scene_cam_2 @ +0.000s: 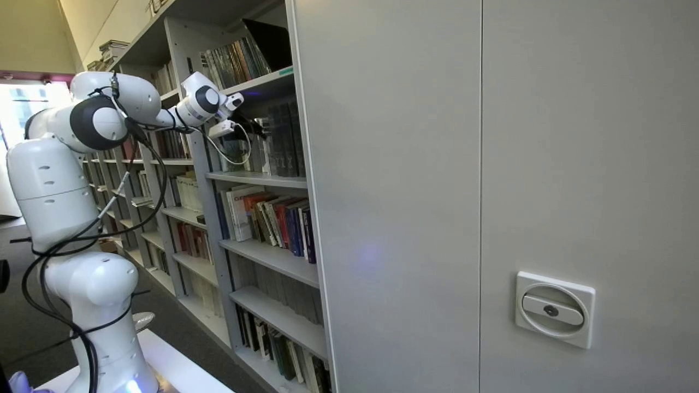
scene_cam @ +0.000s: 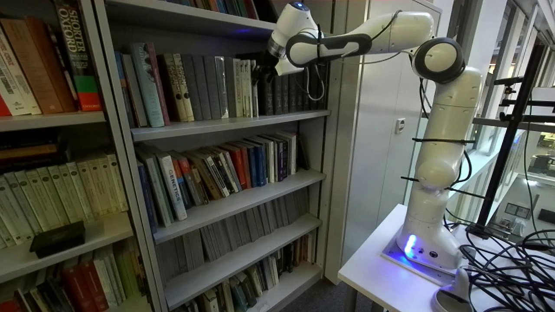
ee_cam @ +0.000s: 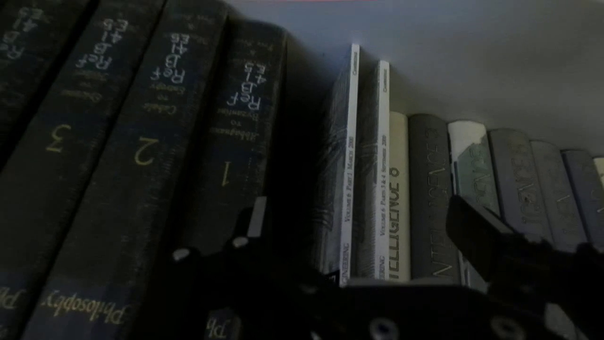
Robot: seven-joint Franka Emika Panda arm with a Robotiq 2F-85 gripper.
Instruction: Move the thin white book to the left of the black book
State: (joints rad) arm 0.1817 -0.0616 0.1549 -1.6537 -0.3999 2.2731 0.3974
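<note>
In the wrist view, which stands upside down, two very slim white-spined books stand side by side. The outer thin white book (ee_cam: 350, 156) borders a dark gap; its twin (ee_cam: 383, 156) touches or nearly touches a cream book. Across the gap stands the black book marked 1 (ee_cam: 231, 160), with more black volumes beyond. My gripper (ee_cam: 358, 208) is open, one finger before the black book, the other before the grey books, with the slim spines between them. In an exterior view the thin white book (scene_cam: 255, 97) stands just beside my gripper (scene_cam: 263, 73). The gripper also shows in an exterior view (scene_cam_2: 259, 128).
Grey volumes (ee_cam: 519, 184) stand close beside the cream book. The shelf board (scene_cam: 234, 123) lies below the row and another board (scene_cam: 195, 19) above. The shelf's side upright (scene_cam: 336, 143) and a grey cabinet door (scene_cam_2: 393, 191) stand close by. A cable (scene_cam: 320, 86) hangs from the wrist.
</note>
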